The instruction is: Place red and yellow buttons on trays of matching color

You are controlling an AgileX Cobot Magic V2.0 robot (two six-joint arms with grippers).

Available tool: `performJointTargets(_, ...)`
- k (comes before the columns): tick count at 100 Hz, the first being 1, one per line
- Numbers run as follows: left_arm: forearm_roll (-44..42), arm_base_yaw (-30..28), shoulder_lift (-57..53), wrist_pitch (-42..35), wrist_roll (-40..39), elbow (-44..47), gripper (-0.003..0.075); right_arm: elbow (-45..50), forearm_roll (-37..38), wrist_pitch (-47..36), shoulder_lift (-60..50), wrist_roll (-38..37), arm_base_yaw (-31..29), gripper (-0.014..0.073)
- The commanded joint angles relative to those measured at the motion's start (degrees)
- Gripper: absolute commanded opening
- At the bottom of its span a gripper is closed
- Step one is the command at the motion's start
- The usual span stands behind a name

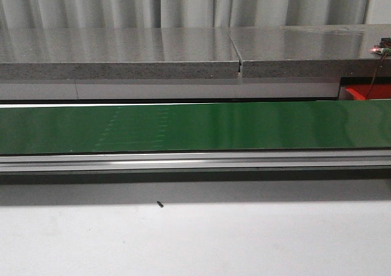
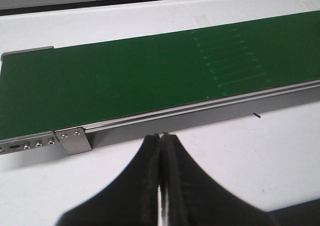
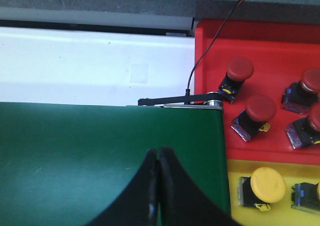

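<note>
Grippers, left (image 2: 161, 151) and right (image 3: 159, 158), are both pressed together, the left idling short of an unloaded green belt (image 1: 195, 127), the right moving over it, so you are awaiting buttons; red buttons (image 3: 260, 108) are sitting in the red tray (image 3: 270, 46), yellow button (image 3: 267, 184) in the yellow tray (image 3: 235, 168).

A: Where is the left gripper (image 2: 161, 141)?
B: Just short of the green belt's (image 2: 150, 81) near rail, fingers pressed together.
A: The right gripper (image 3: 159, 153)?
B: Over that belt's end, fingers likewise closed.
</note>
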State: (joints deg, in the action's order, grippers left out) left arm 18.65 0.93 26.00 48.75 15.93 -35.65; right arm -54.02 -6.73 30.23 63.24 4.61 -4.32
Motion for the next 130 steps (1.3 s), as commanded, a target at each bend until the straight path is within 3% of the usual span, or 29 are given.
performJointTargets(1, 1.37, 0.49, 0.32, -3.60, -0.02, -1.61, -0.0020, 0.18, -0.37, -5.41, -4.07, 0.16, -0.43, -0.0066)
performJointTargets(68, 1.37, 0.49, 0.32, -3.60, -0.02, -1.61, -0.0020, 14.81, 0.76, -15.75, -28.04, 0.14, -0.43, -0.0066)
performJointTargets(105, 1.37, 0.49, 0.32, -3.60, -0.02, -1.61, -0.0020, 23.60, 0.70, -17.58, -40.27, 0.14, -0.36, -0.0066)
performJointTargets(130, 1.37, 0.49, 0.32, -3.60, -0.02, -1.61, -0.0020, 35.93, 4.66, -33.13, -46.63, -3.24, -0.36, -0.0066)
